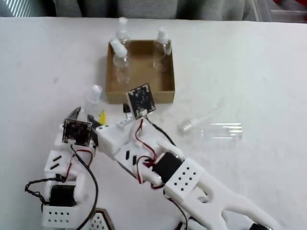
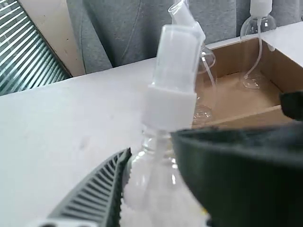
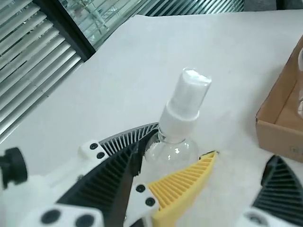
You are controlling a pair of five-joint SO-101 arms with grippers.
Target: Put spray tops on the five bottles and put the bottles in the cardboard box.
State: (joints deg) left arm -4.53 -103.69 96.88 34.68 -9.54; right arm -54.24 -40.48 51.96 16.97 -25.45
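Left gripper clamped one bottle just outside the cardboard box.

From above, the right arm lay stretched on a long diagonal from the near right corner toward the box's front left corner. Its two black fingers were set wide apart, holding nothing. At the near left, the left arm sat folded, wrist aimed forward, with its ribbed finger against that bottle. The bottle stood upright on the table with its spray top on. Three more topped bottles stood in the box, one top tilted. Well to the right, an uncapped bottle lay on its side, with a loose spray top just beside its neck.
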